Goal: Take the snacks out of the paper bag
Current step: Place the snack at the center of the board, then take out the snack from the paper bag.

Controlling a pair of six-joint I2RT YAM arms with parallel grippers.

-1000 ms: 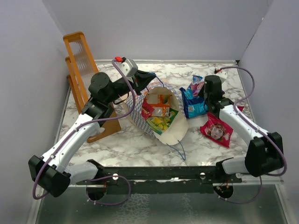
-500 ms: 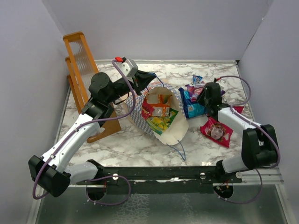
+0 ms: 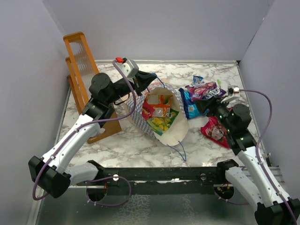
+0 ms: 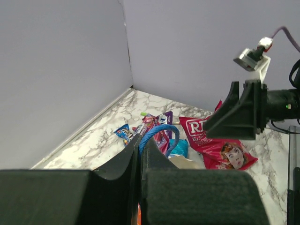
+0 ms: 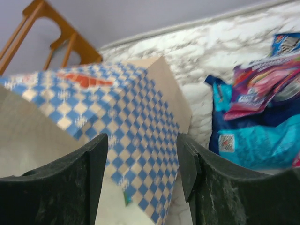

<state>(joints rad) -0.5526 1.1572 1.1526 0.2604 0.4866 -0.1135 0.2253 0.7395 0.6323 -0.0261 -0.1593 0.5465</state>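
The bag (image 3: 174, 131) sits at the middle of the table (image 3: 126, 143), tipped back with its cream mouth gaping toward the top camera. Four snacks show inside it: a red one (image 3: 147, 109) at the left, an orange one (image 3: 163, 99) at the far side, a silvery one (image 3: 161, 111) in the middle and a green-yellow one (image 3: 162, 123) nearest. Whether more lie under them I cannot tell.

At least five more snacks lie out on the table to the bag's right. A blue one (image 3: 191, 107) is just beside the bag, and a purple-pink one (image 3: 204, 89) overlaps its far end. A small blue-white one (image 3: 198, 79) lies behind those, and a pink-red pouch (image 3: 214, 131) lies nearer, partly under the right arm.

The left gripper (image 3: 152, 82) pinches the bag's blue cord handle above the far rim, jaws pressed tight, with the cord looping up at their tips. The right gripper (image 3: 202, 106) hangs just right of the bag over the blue snack, jaws apart and empty, facing the bag's checkered side.

One orange rack (image 3: 79, 61) stands at the far left.
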